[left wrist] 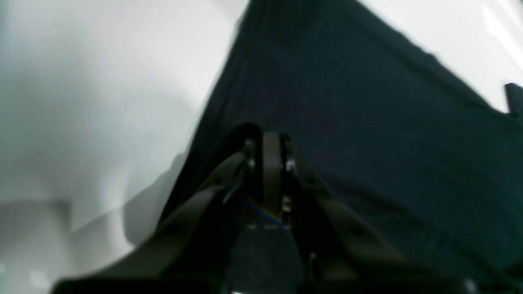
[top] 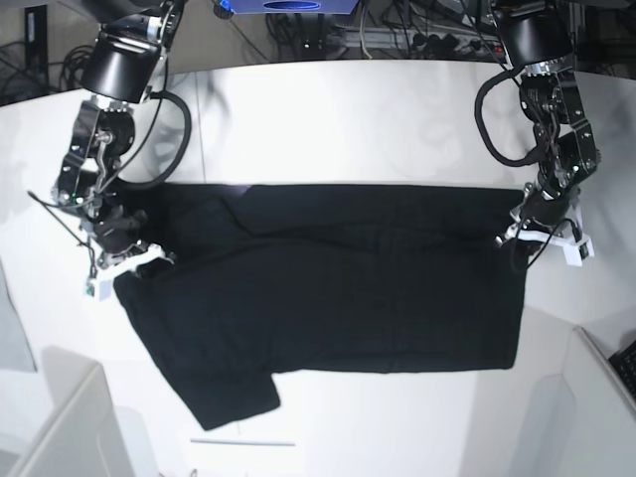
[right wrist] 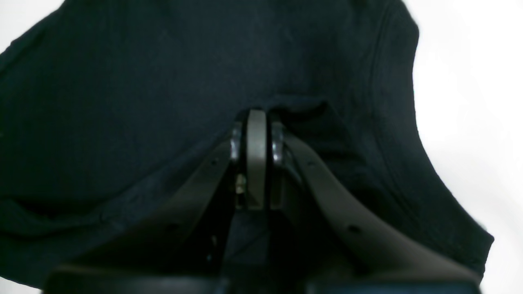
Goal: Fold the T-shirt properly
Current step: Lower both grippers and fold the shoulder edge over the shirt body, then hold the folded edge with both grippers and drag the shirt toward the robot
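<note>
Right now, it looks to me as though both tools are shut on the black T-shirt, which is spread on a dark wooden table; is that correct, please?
Not quite: the table is white, not dark wood, as the base view shows. The rest holds: the left tool and the right tool are both shut on the black T-shirt, which is spread on that table.

Two arms reaching down from the twelve o'clock edge of the base view, one at each side. Left gripper low at three o'clock, jaws pressed together on black cloth, wrist bent inward. Right gripper low at nine o'clock, jaws likewise clamped on cloth, forearm angled down and slightly outward, elbow held high.
</note>
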`<action>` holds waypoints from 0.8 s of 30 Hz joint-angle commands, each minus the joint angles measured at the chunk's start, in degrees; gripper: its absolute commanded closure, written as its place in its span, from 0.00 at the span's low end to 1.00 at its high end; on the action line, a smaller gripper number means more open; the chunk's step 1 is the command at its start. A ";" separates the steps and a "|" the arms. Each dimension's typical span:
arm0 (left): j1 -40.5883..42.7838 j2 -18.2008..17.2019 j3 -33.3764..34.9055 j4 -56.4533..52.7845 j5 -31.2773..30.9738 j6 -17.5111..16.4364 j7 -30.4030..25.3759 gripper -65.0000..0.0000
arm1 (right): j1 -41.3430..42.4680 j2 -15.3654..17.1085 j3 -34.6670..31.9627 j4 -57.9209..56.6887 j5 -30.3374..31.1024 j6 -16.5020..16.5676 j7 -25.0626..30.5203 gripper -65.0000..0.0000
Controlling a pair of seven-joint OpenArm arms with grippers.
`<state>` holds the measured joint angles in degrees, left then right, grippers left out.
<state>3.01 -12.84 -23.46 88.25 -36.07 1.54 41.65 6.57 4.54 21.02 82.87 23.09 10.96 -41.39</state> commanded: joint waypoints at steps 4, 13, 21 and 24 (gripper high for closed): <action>-0.85 -0.74 -0.32 0.85 -0.36 -0.18 -1.08 1.00 | 0.95 0.52 0.30 0.95 0.60 0.25 1.87 1.00; -0.94 -0.74 -0.32 0.76 -0.36 -0.18 -1.08 1.00 | 0.95 0.26 0.22 0.87 0.60 -0.02 1.87 1.00; -0.94 -0.39 -6.29 1.29 -0.54 -0.18 -0.99 0.76 | -0.81 0.61 0.48 1.31 0.60 -0.63 2.31 0.56; -0.59 -0.30 -9.81 2.35 -0.89 -0.18 -0.99 0.40 | -2.39 0.52 2.50 1.83 0.60 -4.32 4.16 0.54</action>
<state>3.09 -12.60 -33.41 89.19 -36.12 1.78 41.60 2.98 4.38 23.31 83.24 23.31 6.13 -38.83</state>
